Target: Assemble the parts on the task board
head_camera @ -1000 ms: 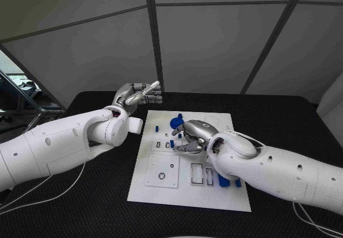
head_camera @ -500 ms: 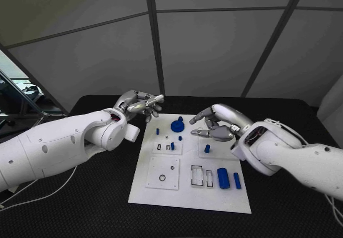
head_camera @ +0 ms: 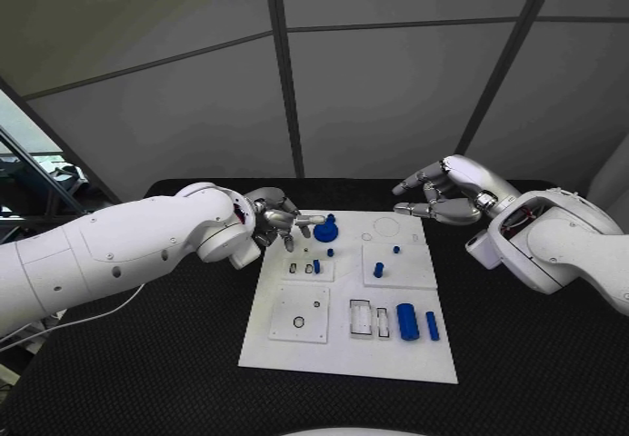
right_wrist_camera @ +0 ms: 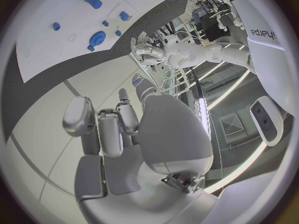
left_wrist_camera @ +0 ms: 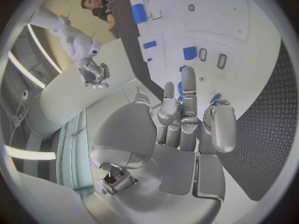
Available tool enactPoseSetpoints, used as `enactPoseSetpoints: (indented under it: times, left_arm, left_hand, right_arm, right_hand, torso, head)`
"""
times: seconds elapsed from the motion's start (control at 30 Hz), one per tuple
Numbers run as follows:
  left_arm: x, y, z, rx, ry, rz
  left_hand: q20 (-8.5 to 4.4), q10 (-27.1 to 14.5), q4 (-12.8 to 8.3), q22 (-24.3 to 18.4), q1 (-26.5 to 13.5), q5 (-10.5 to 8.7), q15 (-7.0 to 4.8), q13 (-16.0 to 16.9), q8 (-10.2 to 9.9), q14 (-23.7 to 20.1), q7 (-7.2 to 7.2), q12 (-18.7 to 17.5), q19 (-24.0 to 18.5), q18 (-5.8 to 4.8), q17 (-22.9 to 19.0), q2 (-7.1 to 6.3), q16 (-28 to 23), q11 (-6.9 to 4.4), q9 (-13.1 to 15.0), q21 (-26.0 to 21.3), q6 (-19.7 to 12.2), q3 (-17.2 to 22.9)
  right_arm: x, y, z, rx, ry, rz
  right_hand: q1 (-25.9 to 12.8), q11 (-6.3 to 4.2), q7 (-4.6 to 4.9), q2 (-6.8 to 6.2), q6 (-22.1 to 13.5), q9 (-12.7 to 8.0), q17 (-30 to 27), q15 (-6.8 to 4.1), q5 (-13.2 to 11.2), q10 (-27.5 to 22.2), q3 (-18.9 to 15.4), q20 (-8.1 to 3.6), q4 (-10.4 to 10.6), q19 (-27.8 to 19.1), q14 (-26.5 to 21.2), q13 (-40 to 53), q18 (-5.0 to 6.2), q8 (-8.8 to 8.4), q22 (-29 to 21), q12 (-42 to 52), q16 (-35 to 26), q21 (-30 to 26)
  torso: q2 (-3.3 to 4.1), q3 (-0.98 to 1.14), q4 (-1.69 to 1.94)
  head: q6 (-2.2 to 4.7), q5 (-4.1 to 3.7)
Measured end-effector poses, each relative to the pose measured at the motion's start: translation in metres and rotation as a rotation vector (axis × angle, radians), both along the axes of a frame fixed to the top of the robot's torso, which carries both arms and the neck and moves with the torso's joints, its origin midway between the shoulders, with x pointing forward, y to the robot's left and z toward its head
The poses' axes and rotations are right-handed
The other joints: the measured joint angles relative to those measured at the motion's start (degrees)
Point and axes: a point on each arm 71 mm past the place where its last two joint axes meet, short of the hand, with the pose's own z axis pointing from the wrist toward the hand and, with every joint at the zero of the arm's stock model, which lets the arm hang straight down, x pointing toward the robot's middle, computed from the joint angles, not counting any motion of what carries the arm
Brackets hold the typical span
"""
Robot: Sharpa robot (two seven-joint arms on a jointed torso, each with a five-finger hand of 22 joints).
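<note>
The white task board [head_camera: 344, 350] lies in the middle of the black table. On it are a round blue part [head_camera: 325, 231], a short upright peg [head_camera: 377, 270], smaller blue pieces [head_camera: 329, 252] and two blue cylinders [head_camera: 408, 322] lying side by side. My left hand [head_camera: 282, 222] hovers at the board's far left edge, its fingers stretched toward the round part and holding nothing. My right hand [head_camera: 444, 195] is raised off the far right corner, fingers apart and empty. In the left wrist view, the left hand [left_wrist_camera: 181, 119] reaches over the board [left_wrist_camera: 249, 40]. The right wrist view has the right hand [right_wrist_camera: 118, 129] well above the board [right_wrist_camera: 56, 55].
Empty slots and outlined recesses [head_camera: 299, 322] mark the board's near left part. Black table surface [head_camera: 131, 363] surrounds the board on all sides. Grey wall panels [head_camera: 380, 91] stand behind the table.
My right hand lifted off the middle of the board and drew back to the far right, uncovering the upright peg. My left hand moved inward to the board's far left edge.
</note>
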Motion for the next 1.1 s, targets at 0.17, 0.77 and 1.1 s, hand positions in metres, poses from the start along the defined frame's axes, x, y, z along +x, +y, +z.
enactPoseSetpoints:
  times: [0.17,0.77,1.1]
  left_arm:
    - [0.005,-0.013,-0.008,0.143,0.037,-0.031]
    - [0.012,-0.038,-0.019,0.326,0.097,-0.106]
    - [0.012,-0.043,-0.026,0.374,0.137,-0.144]
  left_hand:
    - [0.01,0.01,-0.15,1.11,0.33,0.0,-0.14,1.71,3.34,0.15,-0.11,1.46,0.43,0.01,1.18,0.32,-0.8,-0.01,3.87,0.41,-2.1,-0.49]
    - [0.01,0.41,-0.09,3.56,1.07,0.02,-0.31,3.4,5.65,0.32,-0.11,2.94,1.65,-0.02,2.34,1.06,-1.77,0.0,6.93,1.64,-3.94,-0.86]
    - [0.02,0.62,-0.09,4.11,1.27,0.03,-0.31,4.12,5.92,0.31,-0.32,3.72,2.06,-0.02,2.46,1.25,-1.77,-0.21,7.35,1.94,-4.14,-0.86]
  right_arm:
    - [0.003,0.001,-0.001,0.003,0.01,-0.006]
    - [0.008,0.006,-0.003,-0.012,0.022,-0.021]
    - [0.008,0.007,-0.003,-0.018,0.023,-0.024]
  right_hand:
    - [0.0,0.0,0.0,0.0,0.0,-0.07,0.0,0.0,0.28,0.0,-0.29,0.22,-0.03,0.22,0.0,0.22,0.0,-0.3,0.38,0.0,0.0,0.0]
    - [0.0,0.0,-0.01,0.0,-0.01,-0.25,-0.01,0.0,2.31,-0.01,-0.45,-0.01,0.14,0.44,0.0,0.17,-0.01,-0.52,0.26,0.0,0.01,0.0]
    - [0.0,0.0,-0.01,0.0,-0.01,-0.31,-0.01,0.0,3.08,-0.01,-0.55,-0.01,0.24,0.44,0.0,0.14,-0.01,-0.79,0.15,0.0,0.02,0.0]
  torso:
    - [-0.34,0.11,0.16]
    - [-0.31,0.03,0.19]
    - [-0.23,-0.03,0.19]
  head:
    - [-0.24,-0.09]
    - [-0.96,0.26]
    - [-1.46,0.39]
